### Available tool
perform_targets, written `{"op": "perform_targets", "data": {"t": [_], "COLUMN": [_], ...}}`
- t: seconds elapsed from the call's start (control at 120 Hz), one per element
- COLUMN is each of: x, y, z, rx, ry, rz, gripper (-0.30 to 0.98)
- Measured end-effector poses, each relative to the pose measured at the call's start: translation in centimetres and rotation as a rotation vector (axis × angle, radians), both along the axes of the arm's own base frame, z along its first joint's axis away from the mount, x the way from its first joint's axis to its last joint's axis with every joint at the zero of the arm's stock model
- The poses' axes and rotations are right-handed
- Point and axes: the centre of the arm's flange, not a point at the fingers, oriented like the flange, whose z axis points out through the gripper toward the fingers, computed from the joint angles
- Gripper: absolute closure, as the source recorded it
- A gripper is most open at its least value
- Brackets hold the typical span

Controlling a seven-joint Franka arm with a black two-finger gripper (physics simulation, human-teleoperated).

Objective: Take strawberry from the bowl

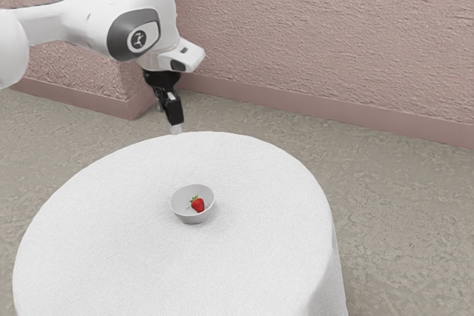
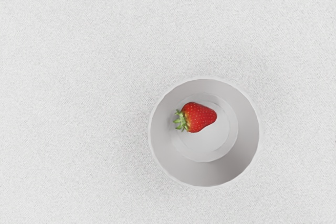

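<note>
Much of the hand (image 1: 175, 129) is hard to make out: in the exterior view it is dark and turned so that I cannot tell whether it is spread or pressed together. It hangs well apart from the bowl (image 2: 247, 135), touching neither that nor the strawberry (image 2: 199, 117). The exterior view's left edge cuts off part of the white arm (image 1: 74, 20), and the lower edge cuts off the round bench (image 1: 111, 257), whose white cloth (image 1: 266, 257) hides whatever supports it. The strawberry lies on its side inside the bowl, off the middle of the bowl's floor, with its green leaves (image 2: 181, 121) toward the nearer wall of the bowl. Its underside is hidden, as is the patch of bowl beneath it. The pale bowl stands upright on the cloth.

For markings, a dark round badge (image 1: 138, 39) with a pale sign sits on the arm; the sign is too small to read. No label can be read on the bowl, which looks plain both outside and in
</note>
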Motion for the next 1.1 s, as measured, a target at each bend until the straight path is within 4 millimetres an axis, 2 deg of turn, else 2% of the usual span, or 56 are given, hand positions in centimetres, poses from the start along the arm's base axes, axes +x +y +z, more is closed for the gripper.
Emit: {"op": "perform_targets", "data": {"t": [0.1, 0.25, 0.408, 0.533, 0.667, 0.8, 0.933, 1.1], "x": [0.1, -1.0, -2.2, -2.0, -1.6, -1.8, -1.4, -0.8], "y": [-0.1, 1.3, 1.0, 1.1, 0.1, 0.4, -1.2, -1.1], "z": [-0.7, -4.5, -8.0, -8.5, -9.2, -10.6, -12.9, -15.8], "rx": [0.004, 0.02, 0.023, 0.048, 0.061, 0.065, 0.055, 0.037], "ry": [-0.001, 0.08, 0.126, 0.107, 0.104, 0.1, 0.108, 0.13], "rz": [-0.129, -0.347, -0.602, -0.764, -0.917, -1.02, -1.128, -1.202], "gripper": [0.0, 0.0, 0.0, 0.0, 0.0, 0.0, 0.12, 0.27]}}
